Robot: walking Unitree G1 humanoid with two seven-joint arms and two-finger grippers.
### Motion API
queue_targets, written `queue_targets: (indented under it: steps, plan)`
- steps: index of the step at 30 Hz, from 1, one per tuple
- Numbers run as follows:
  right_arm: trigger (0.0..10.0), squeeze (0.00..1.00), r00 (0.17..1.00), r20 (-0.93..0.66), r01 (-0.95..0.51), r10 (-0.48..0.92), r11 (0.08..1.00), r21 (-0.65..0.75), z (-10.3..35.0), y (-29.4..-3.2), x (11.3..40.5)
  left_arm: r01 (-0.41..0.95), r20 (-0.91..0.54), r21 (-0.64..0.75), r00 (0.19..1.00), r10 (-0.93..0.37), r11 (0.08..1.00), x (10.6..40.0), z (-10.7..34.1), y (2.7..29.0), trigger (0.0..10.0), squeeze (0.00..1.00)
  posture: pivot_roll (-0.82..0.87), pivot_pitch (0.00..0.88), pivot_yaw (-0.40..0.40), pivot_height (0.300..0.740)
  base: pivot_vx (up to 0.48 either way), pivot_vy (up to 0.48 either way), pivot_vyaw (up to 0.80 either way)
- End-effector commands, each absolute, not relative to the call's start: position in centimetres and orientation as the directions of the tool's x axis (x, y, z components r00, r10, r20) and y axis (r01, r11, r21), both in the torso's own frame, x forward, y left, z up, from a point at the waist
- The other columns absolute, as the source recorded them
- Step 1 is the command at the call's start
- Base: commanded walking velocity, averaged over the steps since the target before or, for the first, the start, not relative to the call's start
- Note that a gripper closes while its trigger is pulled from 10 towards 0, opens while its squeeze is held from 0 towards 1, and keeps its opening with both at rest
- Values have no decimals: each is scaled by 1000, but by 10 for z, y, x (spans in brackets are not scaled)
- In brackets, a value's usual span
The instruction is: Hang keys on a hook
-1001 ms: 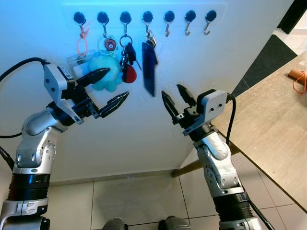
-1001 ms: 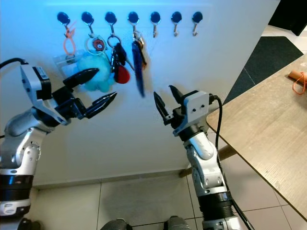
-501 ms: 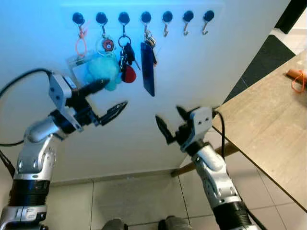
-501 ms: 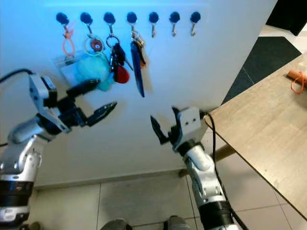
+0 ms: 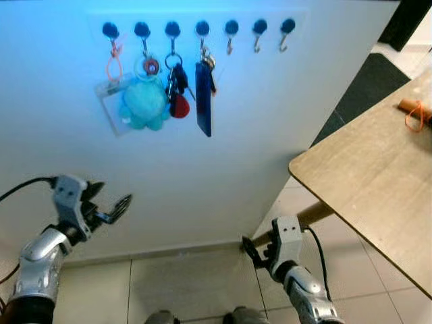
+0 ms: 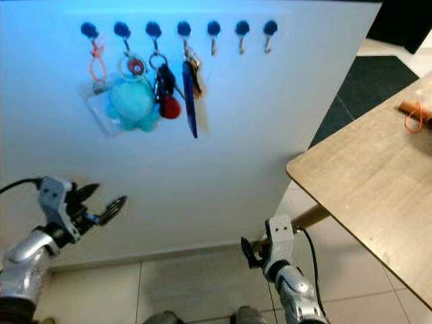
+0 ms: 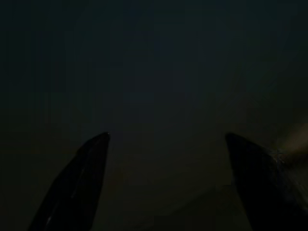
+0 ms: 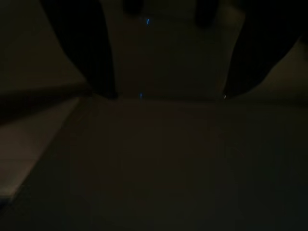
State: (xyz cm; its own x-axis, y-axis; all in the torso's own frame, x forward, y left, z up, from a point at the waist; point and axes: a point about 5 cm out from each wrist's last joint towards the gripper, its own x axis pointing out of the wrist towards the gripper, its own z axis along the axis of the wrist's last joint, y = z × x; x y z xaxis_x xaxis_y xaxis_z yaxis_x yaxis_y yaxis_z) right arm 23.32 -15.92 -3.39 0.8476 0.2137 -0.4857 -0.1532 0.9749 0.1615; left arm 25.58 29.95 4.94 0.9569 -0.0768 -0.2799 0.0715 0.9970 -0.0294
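Both arms have dropped low since earlier: left hand (image 5: 108, 202) fingers apart, right hand (image 5: 260, 255) likewise apart. Keys (image 5: 204, 91) hang on the fourth hook (image 5: 202, 28).

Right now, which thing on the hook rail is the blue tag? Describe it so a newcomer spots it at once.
Start at the row of seven black-knobbed hooks across the top of the white wall. Count from the robot's left to the fourth hook: the flat dark blue rectangular tag hangs there. It is the longest, straightest item, right of the red-fobbed key bunch and fluffy turquoise plush.
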Motion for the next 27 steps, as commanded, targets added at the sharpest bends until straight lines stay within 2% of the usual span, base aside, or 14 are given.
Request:
queue_targets:
  steps: [1, 2, 4, 10, 14, 19, 22, 27]
  plan:
    - [10000, 0, 821, -548, -88, 161, 983, 158, -46, -169, 219, -36, -393, -69, 919, 6, 997, 238, 22, 301, 10000, 0, 40, 58, -24, 740, 0, 0, 0]
    - [10000, 0, 803, -582, -39, 128, 986, 163, -52, -173, 214, -92, -475, -60, 878, 52, 994, 229, 6, 300, 10000, 0, 41, 56, -25, 740, 0, 0, 0]
    - [10000, 0, 767, -640, 109, 43, 975, 196, -63, -182, 202, -133, -593, -84, 803, 58, 988, 214, -23, 281, 10000, 0, 34, 44, -18, 740, 0, 0, 0]
    - [10000, 0, 743, -666, 271, -71, 941, 202, -70, -193, 192, -138, -672, -74, 738, 52, 988, 210, -45, 251, 10000, 0, 25, 30, 1, 740, 0, 0, 0]
    - [10000, 0, 759, -640, 278, -118, 948, 155, -68, -200, 194, -109, -702, -39, 711, 50, 993, 214, -52, 235, 10000, 0, 11, 22, 18, 740, 0, 0, 0]
    - [10000, 0, 763, -630, 266, -143, 958, 104, -66, -209, 194, 81, -710, 25, 703, -39, 996, 220, -54, 214, 10000, 0, 7, 24, 23, 740, 0, 0, 0]
    - [10000, 0, 759, -636, 264, -140, 959, 104, -67, -210, 193, 132, -703, 46, 709, -62, 990, 224, -52, 208, 10000, 0, 9, 24, 23, 740, 0, 0, 0]
    - [10000, 0, 733, -666, 266, -140, 960, 91, -72, -208, 187, 133, -719, 82, 694, -34, 988, 227, -54, 204, 10000, 0, 15, 26, 20, 740, 0, 0, 0]
